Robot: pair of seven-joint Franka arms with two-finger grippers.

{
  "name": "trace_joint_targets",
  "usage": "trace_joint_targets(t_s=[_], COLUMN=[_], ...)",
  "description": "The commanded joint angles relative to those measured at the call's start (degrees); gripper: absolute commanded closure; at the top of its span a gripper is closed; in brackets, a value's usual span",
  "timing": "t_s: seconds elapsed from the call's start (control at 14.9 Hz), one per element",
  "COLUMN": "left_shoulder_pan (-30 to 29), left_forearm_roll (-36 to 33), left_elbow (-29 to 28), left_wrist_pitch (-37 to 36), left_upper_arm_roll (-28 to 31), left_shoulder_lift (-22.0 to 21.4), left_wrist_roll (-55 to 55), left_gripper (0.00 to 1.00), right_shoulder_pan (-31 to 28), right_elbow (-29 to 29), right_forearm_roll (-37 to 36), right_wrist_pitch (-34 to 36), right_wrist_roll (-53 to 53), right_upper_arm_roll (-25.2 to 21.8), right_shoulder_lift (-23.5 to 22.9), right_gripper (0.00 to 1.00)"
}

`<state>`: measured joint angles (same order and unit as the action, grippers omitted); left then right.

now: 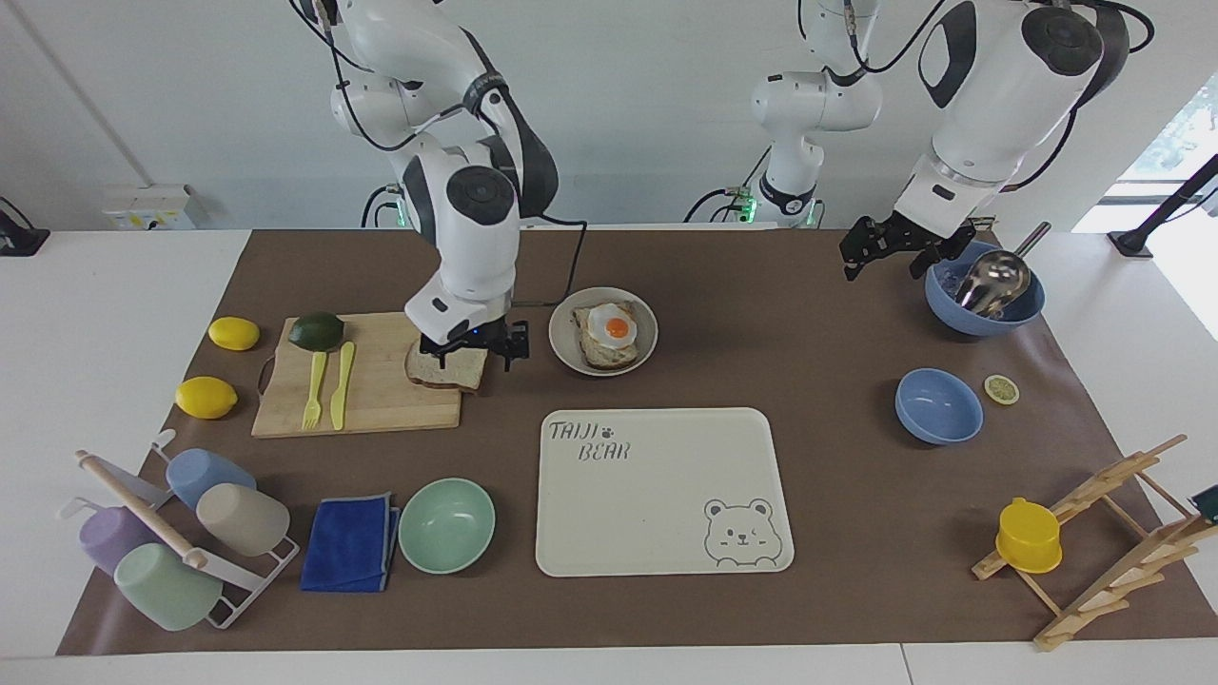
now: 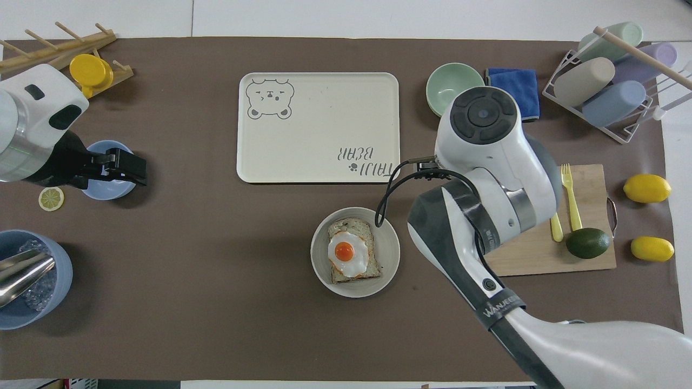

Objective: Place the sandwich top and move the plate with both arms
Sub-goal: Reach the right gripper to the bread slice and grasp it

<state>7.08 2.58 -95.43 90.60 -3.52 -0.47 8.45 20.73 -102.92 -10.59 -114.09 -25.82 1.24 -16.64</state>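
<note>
Your right gripper is moving over the sandwich top, fingers spread wide and clasping nothing; whether the tips touch the bread cannot be told. The pale slice lies directly beneath it, on the corner of the wooden cutting board that overhangs toward the plate. From overhead, the right arm's white wrist hides both slice and gripper. Just beside your right gripper, toward the left arm's end of the table, sits the plate with a toasted slice and fried egg on it. Farther from the robots than the gripper lies the cream bear tray, bare. On the board, away from the plate, rest a yellow fork, a yellow knife and an avocado. Your left gripper waits in the air with fingers apart and empty, near the small empty blue bowl.
</note>
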Motion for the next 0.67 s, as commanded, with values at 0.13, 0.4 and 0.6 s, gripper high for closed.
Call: trace_joint_targets(t_s=[0.13, 0.4, 0.6], left_shoulder_pan=[-0.2, -0.2, -0.2], left_forearm_roll=[0.1, 0.1, 0.1], left_elbow=[-0.3, -0.3, -0.3], left_wrist_pitch=[0.1, 0.1, 0.1], left_upper_arm_roll=[0.1, 0.1, 0.1], left_shoulder_lift=[-0.8, -0.8, -0.8], left_wrist_roll=[-0.3, -0.3, -0.3], left_gripper=[0.00, 0.00, 0.00], right_shoulder_pan=[3.0, 3.7, 3.5], right_elbow=[-1.3, -2.5, -3.8], right_forearm_roll=[-3.8, -8.0, -9.8], right_wrist_pitch=[-0.9, 7.6, 10.0], right_wrist_roll=[-5.9, -6.0, -6.3], right_upper_arm_roll=[0.3, 0.3, 0.3], right_shoulder_lift=[-5.9, -4.6, -4.0], right_gripper=[0.00, 0.00, 0.00])
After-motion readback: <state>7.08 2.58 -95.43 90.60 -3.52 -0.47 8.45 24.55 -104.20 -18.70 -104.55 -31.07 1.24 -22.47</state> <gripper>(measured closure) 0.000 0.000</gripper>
